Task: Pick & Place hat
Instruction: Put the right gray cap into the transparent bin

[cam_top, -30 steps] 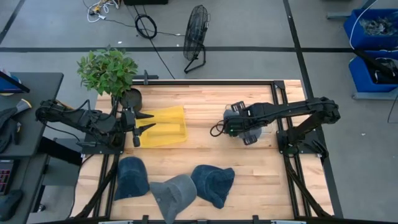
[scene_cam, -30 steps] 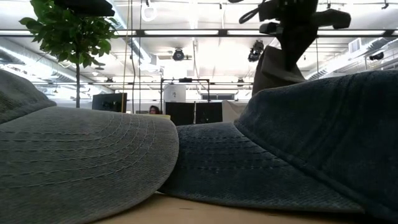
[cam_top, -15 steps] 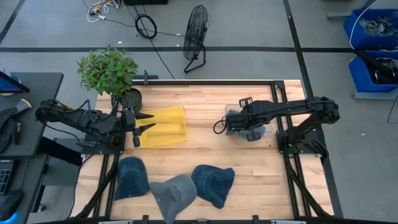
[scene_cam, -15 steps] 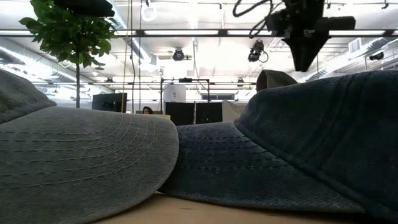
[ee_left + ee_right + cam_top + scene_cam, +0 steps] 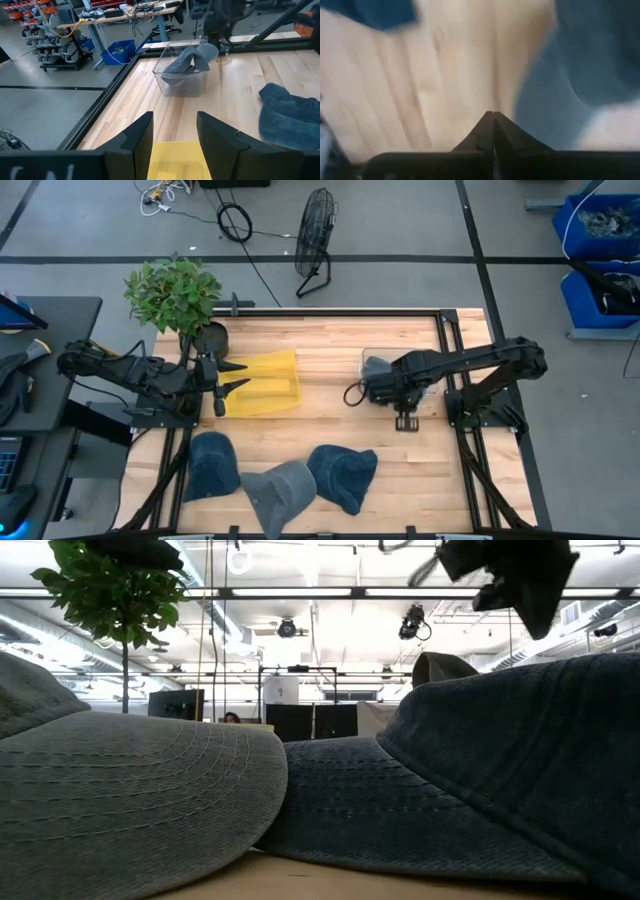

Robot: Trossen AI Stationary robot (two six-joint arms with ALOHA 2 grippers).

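Resting in the clear bin point(image 5: 181, 75) at the right side of the table point(image 5: 330, 345), a grey hat point(image 5: 192, 56) lies draped over the rim, part inside and part hanging across the edge; we see it in the high view as a grey patch point(image 5: 377, 367) just beside the right arm's wrist. We note three more hats along the near edge of the table: a dark blue hat point(image 5: 211, 465) at the left, a grey cap point(image 5: 277, 490) in the middle, overlapping a blue hat point(image 5: 344, 474) to its right. In the low view the grey cap's brim point(image 5: 140, 800) and the blue hat point(image 5: 500, 770) fill the foreground.

We record the right gripper point(image 5: 404, 420) just beside the bin, on its near side, above bare wood; its wrist view shows the two fingertips point(image 5: 493, 131) pressed together to a point with nothing between them.

We log the left gripper point(image 5: 232, 376) at the left side of the table, over the edge of a yellow tray point(image 5: 265, 384). Its fingers point(image 5: 137, 137) stand spread apart, holding nothing.

A potted plant point(image 5: 176, 295) sits at the far left corner, and a fan point(image 5: 315, 240) stands on the floor beyond the table.
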